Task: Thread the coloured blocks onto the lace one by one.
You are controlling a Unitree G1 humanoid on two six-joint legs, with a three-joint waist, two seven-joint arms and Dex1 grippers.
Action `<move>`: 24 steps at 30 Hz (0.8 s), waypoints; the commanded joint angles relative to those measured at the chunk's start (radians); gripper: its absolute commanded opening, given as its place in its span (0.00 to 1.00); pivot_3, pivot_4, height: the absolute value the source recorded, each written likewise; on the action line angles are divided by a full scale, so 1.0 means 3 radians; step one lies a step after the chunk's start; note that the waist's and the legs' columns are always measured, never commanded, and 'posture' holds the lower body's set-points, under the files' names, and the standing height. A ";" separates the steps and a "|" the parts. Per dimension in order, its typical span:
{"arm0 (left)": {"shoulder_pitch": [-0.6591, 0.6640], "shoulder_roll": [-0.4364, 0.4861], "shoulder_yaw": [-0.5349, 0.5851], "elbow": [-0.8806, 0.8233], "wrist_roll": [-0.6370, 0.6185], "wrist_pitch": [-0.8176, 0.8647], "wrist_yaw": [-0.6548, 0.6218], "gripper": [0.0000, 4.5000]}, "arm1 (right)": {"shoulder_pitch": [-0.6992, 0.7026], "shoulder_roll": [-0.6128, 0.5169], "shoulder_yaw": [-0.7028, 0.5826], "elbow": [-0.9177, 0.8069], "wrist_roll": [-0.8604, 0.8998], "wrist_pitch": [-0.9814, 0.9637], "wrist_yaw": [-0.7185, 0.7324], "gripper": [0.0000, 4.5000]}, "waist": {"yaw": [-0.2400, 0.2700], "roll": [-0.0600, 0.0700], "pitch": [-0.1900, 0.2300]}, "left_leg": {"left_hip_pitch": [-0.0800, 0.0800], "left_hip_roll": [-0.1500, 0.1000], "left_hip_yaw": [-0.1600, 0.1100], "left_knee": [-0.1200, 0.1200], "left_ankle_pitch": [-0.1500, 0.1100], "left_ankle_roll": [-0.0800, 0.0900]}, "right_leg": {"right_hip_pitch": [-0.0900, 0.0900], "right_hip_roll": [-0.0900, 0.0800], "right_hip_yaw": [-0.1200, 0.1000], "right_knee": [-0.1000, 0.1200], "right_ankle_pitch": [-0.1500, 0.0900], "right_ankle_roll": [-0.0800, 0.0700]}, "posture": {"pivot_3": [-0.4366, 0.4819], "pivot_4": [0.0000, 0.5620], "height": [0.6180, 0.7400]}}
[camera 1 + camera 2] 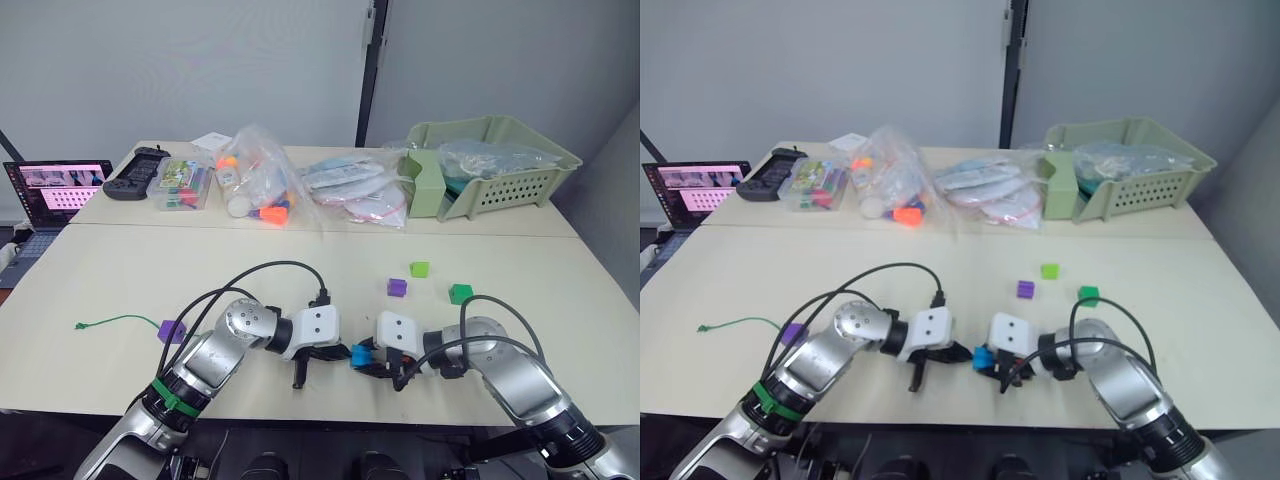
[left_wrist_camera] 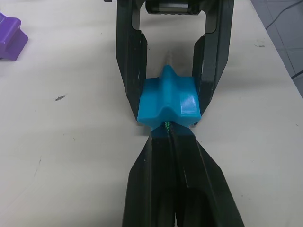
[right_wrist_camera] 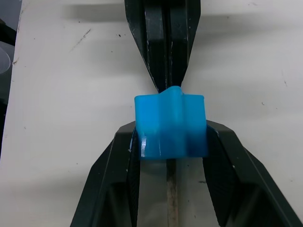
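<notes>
Near the front edge of the worktop the two end effectors meet tip to tip. The right end effector grips the blue block between its two fingers, one on each side. The left end effector is clenched on the lace, its fingers pressed together w/ a bit of green cord showing at their tips, right against the block's face. A pale stiff tip sticks out of the block's far side, toward the right wrist (so the lace runs through the block). The rest of the cord trails off to the robot's left, its loose end lying on the worktop, and one purple block sits by it. Three more blocks lie apart, ahead of the right arm: purple, lime, dark green. At the back: bagged toys, a green basket, a laptop at far left.
</notes>
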 commanded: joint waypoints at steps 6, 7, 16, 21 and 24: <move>-0.0062 0.0068 0.0090 -0.0133 -0.0116 0.0190 -0.0100 0.34 | 0.0059 0.0005 0.0070 -0.0025 0.0026 0.0054 -0.0019 0.30 | -0.0001 0.0000 0.0000 | 0.0000 0.0000 0.0000 0.0000 0.0000 0.0000 | 0.0000 0.0000 0.0000 0.0000 0.0000 0.0000 | 0.48 0.27 1.00; -0.0067 0.0084 0.0100 -0.0146 -0.0133 0.0208 -0.0117 0.42 | 0.0063 0.0014 0.0059 -0.0025 0.0031 0.0066 -0.0037 0.30 | -0.0002 0.0000 0.0000 | 0.0000 0.0001 0.0000 0.0000 0.0000 0.0000 | -0.0001 0.0000 0.0000 0.0000 0.0000 0.0000 | 0.48 0.27 1.00; -0.0271 0.0140 -0.0012 -0.0186 -0.0084 0.0277 -0.0191 0.85 | 0.0375 -0.0369 -0.0482 -0.0515 0.0424 0.0306 0.0026 0.99 | 0.0036 0.0000 0.0000 | -0.0006 -0.0003 -0.0001 0.0000 0.0000 0.0000 | 0.0000 -0.0003 -0.0001 -0.0008 -0.0001 0.0002 | 0.48 0.27 1.00; -0.0365 -0.0167 -0.0212 0.0064 0.0088 0.0146 -0.0026 0.85 | 0.0548 -0.0471 -0.0631 -0.0532 0.0499 0.0221 -0.0030 0.99 | 0.0025 0.0000 0.0000 | -0.0007 -0.0003 0.0000 0.0001 0.0000 0.0000 | 0.0001 -0.0002 0.0001 -0.0011 0.0002 0.0005 | 0.48 0.27 1.00; -0.0364 -0.0253 -0.0280 0.0147 0.0139 0.0157 -0.0004 0.85 | 0.0548 -0.0464 -0.0613 -0.0496 0.0488 0.0187 -0.0056 0.99 | -0.0008 0.0000 0.0001 | -0.0008 -0.0001 -0.0001 0.0000 0.0000 0.0000 | -0.0002 0.0001 0.0001 -0.0009 0.0002 0.0005 | 0.48 0.27 1.00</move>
